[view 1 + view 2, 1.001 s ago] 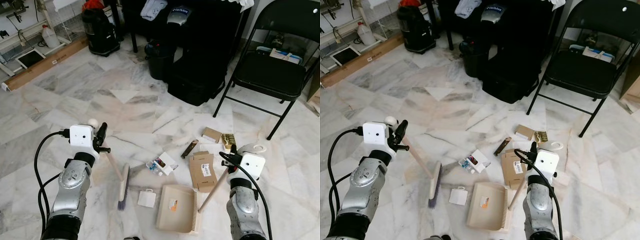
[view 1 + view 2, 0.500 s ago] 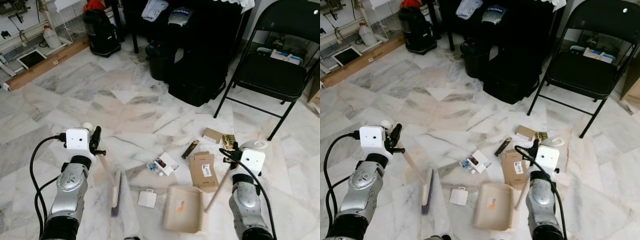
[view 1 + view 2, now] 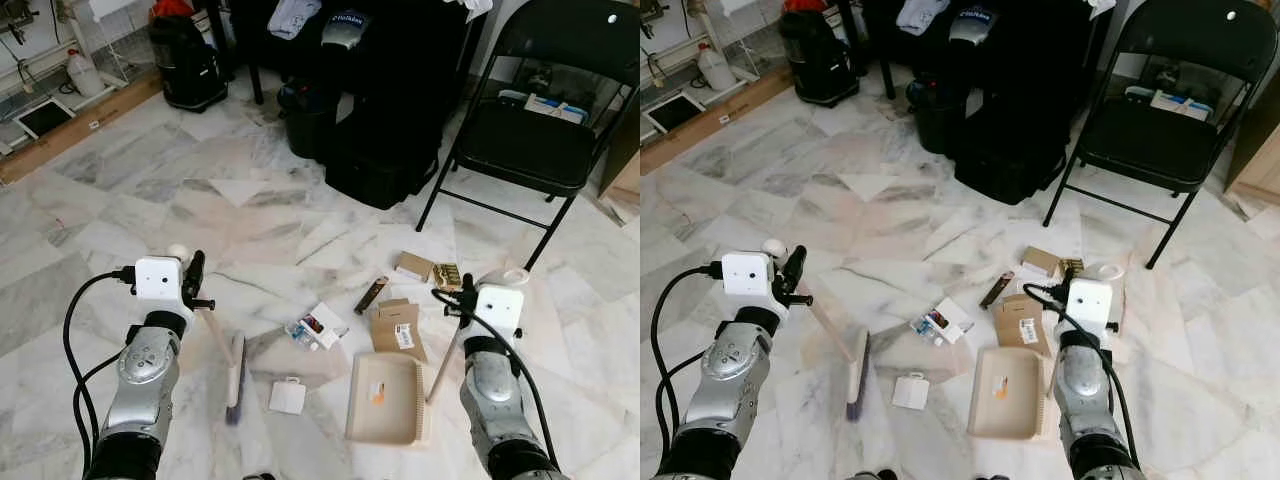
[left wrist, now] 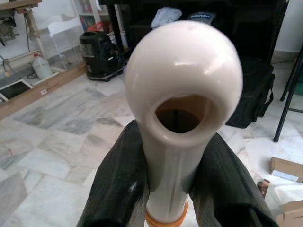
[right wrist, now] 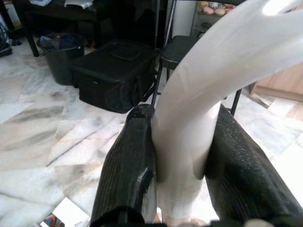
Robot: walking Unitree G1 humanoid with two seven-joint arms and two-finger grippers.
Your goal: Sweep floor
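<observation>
glossy plastic broom handle point(image 4: 182, 109), polished marble floor point(image 3: 150, 190)

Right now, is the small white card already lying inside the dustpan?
No, the small white card lies on the bare marble floor between the brush head and the dustpan, touching neither.

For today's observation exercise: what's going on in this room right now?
A robot is sweeping a marble floor. Its left gripper is clamped on the brush handle; its right gripper grips the dustpan handle. The pan sits flat among scattered litter: a cardboard box, a white card and small packets.
</observation>
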